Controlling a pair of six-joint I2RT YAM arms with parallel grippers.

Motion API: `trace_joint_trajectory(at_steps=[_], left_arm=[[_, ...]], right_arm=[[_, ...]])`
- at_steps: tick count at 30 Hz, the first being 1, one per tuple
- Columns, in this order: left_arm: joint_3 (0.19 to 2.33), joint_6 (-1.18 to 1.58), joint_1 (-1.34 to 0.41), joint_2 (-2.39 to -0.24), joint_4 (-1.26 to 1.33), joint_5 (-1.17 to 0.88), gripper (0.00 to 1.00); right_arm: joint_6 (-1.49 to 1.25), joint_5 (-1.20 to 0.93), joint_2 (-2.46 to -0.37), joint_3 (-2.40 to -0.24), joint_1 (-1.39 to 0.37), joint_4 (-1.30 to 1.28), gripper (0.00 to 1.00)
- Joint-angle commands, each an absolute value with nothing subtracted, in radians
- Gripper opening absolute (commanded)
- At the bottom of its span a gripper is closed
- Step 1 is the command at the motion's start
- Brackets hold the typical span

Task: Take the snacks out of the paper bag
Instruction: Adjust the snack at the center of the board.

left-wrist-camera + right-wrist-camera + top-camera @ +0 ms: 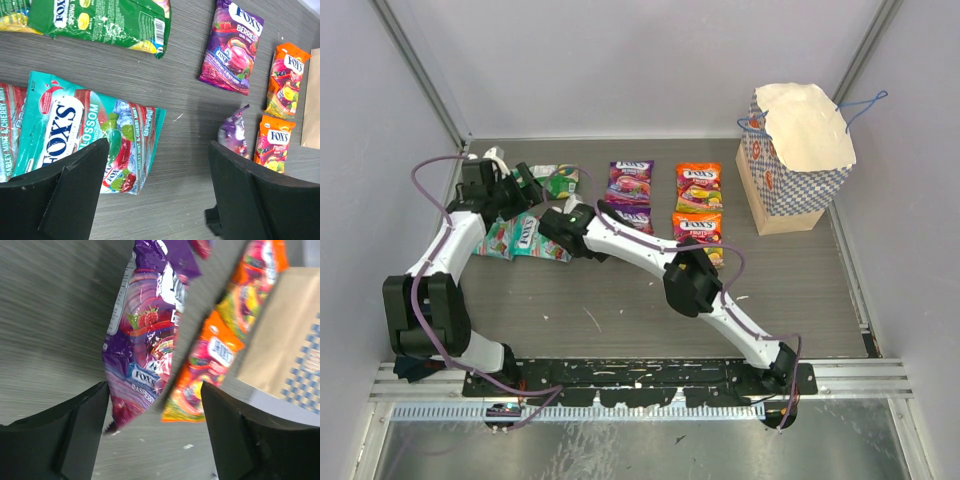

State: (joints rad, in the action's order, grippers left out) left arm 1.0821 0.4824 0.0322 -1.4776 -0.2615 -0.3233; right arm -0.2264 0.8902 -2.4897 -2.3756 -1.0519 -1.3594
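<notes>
Looks nearly done: spotting snacks [698, 186] laid out around left fingers [65, 200] and right fingers [60, 435], both spread wide, gripping nothing; can't see inside paper bag [800, 190] beyond

Top view. A boxy blue-and-white checkered paper bag [798, 170] stands at 1 o'clock on the grey wood-grain table [620, 310]. At the bag's 9 o'clock lie two orange glossy packets [698, 187], one behind the other. Farther at 9 o'clock lie two purple glossy packets [630, 178], then a green glossy packet [560, 180]. Teal glossy packets [535, 240] lie at its 8 to 9 o'clock.
</notes>
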Motion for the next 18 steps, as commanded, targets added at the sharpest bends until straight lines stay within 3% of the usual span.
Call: trace_joint_trajectory(at_steps=[1, 6, 10, 13, 18], left_arm=[[1.09, 0.467, 0.032, -1.442, -0.266, -0.314, 0.83], [1.099, 0.456, 0.032, -1.407, -0.313, -0.276, 0.83], [1.093, 0.439, 0.032, -1.368, -0.355, -0.214, 0.83], [1.083, 0.432, 0.032, -1.363, -0.373, -0.196, 0.83], [1.054, 0.412, 0.032, -1.404, -0.387, -0.117, 0.82]], right_arm=[[-0.155, 0.643, -2.334, -2.325, -1.066, -1.073, 0.83], [-0.121, 0.433, -2.012, -1.978, -1.057, -0.668, 0.87], [-0.193, 0.181, -1.843, -1.698, -0.958, -0.401, 0.78], [-0.239, 0.072, -1.826, -1.567, -0.874, -0.276, 0.62], [-0.237, 0.03, -1.926, -1.515, -0.778, -0.196, 0.57]])
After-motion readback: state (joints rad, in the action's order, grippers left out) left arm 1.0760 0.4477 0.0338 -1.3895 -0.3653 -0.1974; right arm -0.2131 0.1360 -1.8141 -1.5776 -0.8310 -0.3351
